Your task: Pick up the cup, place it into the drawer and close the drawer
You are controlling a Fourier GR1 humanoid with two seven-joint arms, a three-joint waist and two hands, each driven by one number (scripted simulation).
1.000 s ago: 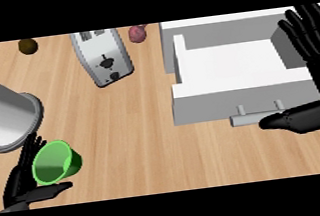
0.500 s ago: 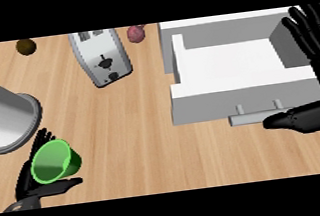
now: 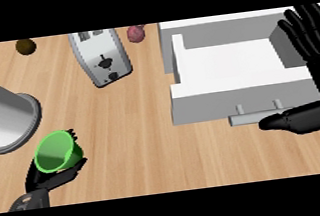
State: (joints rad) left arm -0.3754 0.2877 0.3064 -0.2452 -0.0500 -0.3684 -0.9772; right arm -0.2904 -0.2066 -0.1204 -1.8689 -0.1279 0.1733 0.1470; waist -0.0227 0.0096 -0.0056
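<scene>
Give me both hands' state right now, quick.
Left hand: fingers curled round the green cup, holding it.
Right hand: open, fingers straight, holding nothing, beside the open drawer.

One head view looks steeply down on the wooden counter, both forearms entering from below
</scene>
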